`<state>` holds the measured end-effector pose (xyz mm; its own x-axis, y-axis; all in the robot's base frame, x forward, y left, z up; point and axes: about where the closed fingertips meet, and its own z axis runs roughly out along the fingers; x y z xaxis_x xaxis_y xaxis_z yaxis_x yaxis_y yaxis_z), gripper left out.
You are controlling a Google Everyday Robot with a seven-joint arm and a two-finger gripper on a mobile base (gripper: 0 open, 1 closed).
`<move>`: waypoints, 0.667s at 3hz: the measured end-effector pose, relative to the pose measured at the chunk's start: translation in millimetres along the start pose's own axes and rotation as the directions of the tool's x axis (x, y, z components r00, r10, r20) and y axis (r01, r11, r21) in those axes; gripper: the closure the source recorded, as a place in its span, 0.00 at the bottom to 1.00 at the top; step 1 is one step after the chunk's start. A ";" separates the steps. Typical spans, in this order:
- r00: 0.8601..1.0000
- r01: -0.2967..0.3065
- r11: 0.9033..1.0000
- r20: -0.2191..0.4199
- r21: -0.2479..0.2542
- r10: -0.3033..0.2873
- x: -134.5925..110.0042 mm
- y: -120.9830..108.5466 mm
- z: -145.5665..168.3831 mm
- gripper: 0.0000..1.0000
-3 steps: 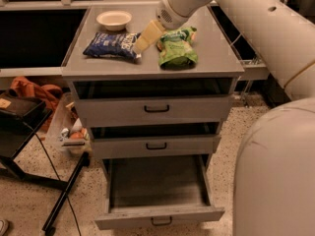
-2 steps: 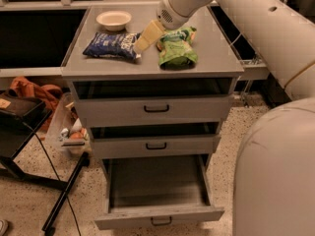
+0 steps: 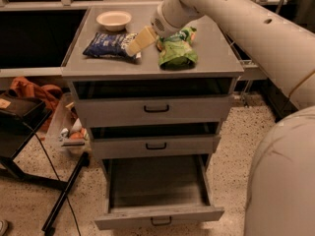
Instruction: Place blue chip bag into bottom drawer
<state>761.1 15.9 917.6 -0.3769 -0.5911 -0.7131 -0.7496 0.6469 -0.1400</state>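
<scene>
camera view: a grey cabinet fills the middle of the frame, and its flat top serves as the counter (image 3: 216, 65). the blue bag (image 3: 109, 44) lies flat on the counter's left half, toward the upper left of the frame, just in front of a pale bowl (image 3: 113, 18) that sits nearer the back edge. the green bag (image 3: 177, 53) lies crumpled on the counter at upper centre, to the right of the blue one and apart from it. the white arm (image 3: 236, 18) comes in from the upper right corner and slants down over the green bag. the tan gripper (image 3: 132, 48) at its end points down and left, with its tip at the blue bag's right edge, between the two bags. it looks like a single wedge from here, so i cannot tell whether it is spread or closed, or whether it grips the bag at all. below the counter the top drawer (image 3: 152, 109) and middle drawer (image 3: 155, 145) each show a dark gap above their fronts. the bottom drawer (image 3: 128, 219) is pulled far out at lower centre, its grey floor bare. the robot's pale body (image 3: 283, 181) fills the lower right. at the left edge are an orange cloth (image 3: 29, 87), a black stand (image 3: 19, 122) and a clear bin (image 3: 69, 129) on the speckled floor (image 3: 236, 146).
</scene>
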 end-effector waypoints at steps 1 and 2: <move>0.999 -0.014 1.000 0.031 0.002 0.014 -3.6 7.1 16.6 0.00; 0.999 -0.021 1.000 0.048 -0.002 0.021 -7.7 15.8 34.0 0.00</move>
<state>770.7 47.1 897.5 -0.3662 -0.5537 -0.7479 -0.7426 0.6582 -0.1237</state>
